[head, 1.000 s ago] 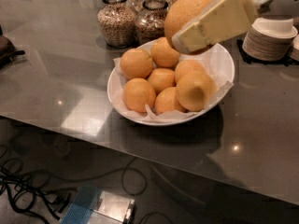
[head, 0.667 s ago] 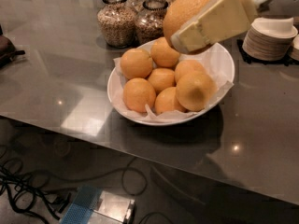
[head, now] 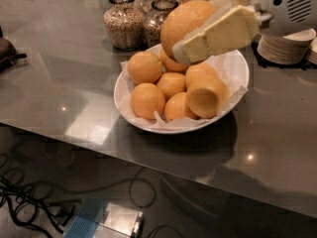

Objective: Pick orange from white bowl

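Observation:
My gripper (head: 190,31) reaches in from the upper right with cream fingers (head: 218,36) shut on an orange (head: 182,23). It holds that orange in the air above the back of the white bowl (head: 233,68). The bowl is wide and shallow, lined with crinkled white paper, and stands in the middle of the dark counter. Several more oranges (head: 147,99) lie in the bowl below the gripper. The far finger is hidden behind the held orange.
Two glass jars of grain (head: 122,19) stand behind the bowl. A stack of small white saucers (head: 285,46) sits at the right rear. A dark object (head: 7,51) lies at the left edge. Cables (head: 29,202) and a box (head: 106,221) lie on the floor below the counter edge.
The gripper with the orange has shifted slightly left and down above the bowl. The oranges in the bowl have not moved.

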Tool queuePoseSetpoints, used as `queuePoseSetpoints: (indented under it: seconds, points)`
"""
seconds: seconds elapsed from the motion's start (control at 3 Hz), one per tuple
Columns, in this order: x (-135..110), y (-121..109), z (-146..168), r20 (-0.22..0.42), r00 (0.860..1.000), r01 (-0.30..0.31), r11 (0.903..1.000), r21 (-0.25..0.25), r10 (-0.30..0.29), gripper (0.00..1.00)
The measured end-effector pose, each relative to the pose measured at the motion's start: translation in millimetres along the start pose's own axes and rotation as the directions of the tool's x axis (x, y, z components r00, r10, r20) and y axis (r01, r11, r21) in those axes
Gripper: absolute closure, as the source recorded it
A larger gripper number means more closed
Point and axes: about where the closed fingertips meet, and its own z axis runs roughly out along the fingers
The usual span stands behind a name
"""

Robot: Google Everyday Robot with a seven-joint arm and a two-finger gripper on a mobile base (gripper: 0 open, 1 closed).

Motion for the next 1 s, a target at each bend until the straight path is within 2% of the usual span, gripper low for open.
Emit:
queuePoseSetpoints:
  seconds: [0.33,0.67,1.0]
  points:
    - [-10.9,21.8,38.1,0.148,0.988,0.076,0.9643,-0.253,-0.039,1.00]
    - [-12.3,41.7,62.7,0.227,0.973,0.124,0.8988,-0.421,-0.028,1.00]
    - [-11.5,42.3,63.5,0.231,0.973,0.125,0.8945,-0.429,-0.025,1.00]
